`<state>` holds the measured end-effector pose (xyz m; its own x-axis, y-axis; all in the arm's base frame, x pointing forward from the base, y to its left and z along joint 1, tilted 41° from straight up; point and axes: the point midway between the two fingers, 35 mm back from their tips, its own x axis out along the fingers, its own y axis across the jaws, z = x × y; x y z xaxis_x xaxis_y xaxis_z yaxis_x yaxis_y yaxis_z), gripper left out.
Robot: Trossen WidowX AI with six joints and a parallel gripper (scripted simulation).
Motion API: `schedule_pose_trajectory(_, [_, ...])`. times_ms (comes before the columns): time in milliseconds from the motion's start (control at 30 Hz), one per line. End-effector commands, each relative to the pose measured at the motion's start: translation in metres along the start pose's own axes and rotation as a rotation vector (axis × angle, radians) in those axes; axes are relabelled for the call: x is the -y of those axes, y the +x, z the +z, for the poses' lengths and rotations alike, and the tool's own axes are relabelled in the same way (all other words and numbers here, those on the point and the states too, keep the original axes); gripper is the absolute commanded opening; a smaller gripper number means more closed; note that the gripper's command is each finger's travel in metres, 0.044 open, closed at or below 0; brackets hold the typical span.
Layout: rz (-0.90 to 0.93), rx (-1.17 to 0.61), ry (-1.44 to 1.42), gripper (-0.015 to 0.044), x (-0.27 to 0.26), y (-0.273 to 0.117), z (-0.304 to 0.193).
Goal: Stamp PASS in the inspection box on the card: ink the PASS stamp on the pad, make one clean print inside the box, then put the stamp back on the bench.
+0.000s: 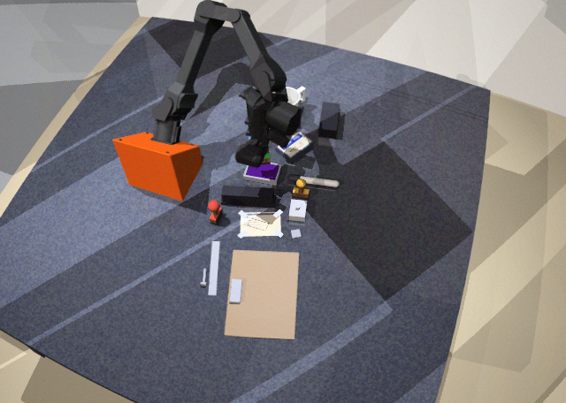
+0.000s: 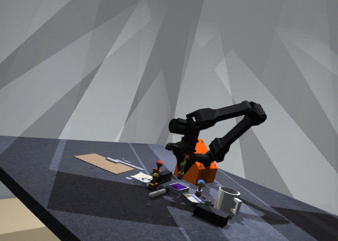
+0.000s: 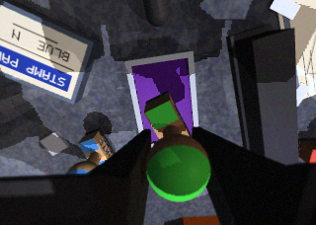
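One tray, the purple pad (image 1: 263, 171) (image 2: 178, 186) (image 3: 143, 94), sits open on the tabletop (image 1: 137, 270) (image 2: 114, 203) (image 3: 118, 42), with purple ink inside. Your claw (image 1: 258, 161) (image 2: 182, 166) (image 3: 171, 134) is closed on the green stamp (image 1: 265, 158) (image 2: 181, 170) (image 3: 179, 173), which may be the PASS one. The stamp is right between the fingers, above the pad. Its long foot looks turned from the pad's sides, so line it up, then go down.

On my rig I record an arm (image 1: 192, 61) (image 2: 232, 112) in matte black, with boxy links and rounded joints; a black cylindrical housing (image 1: 283, 117) (image 2: 176, 125) near the wrist; an orange wedge-like base (image 1: 149, 171) (image 2: 203, 174) with small dark screw points.
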<state>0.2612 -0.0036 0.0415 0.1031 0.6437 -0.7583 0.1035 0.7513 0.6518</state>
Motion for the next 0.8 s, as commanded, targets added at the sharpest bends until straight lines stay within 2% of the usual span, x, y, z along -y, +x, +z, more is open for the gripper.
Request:
schedule_pose_trajectory(0, [0.004,0.001,0.004,0.0000,0.000,0.003,0.000])
schedule_pose_trajectory(767, [0.005,0.001,0.002,0.0000,0.000,0.019,0.000])
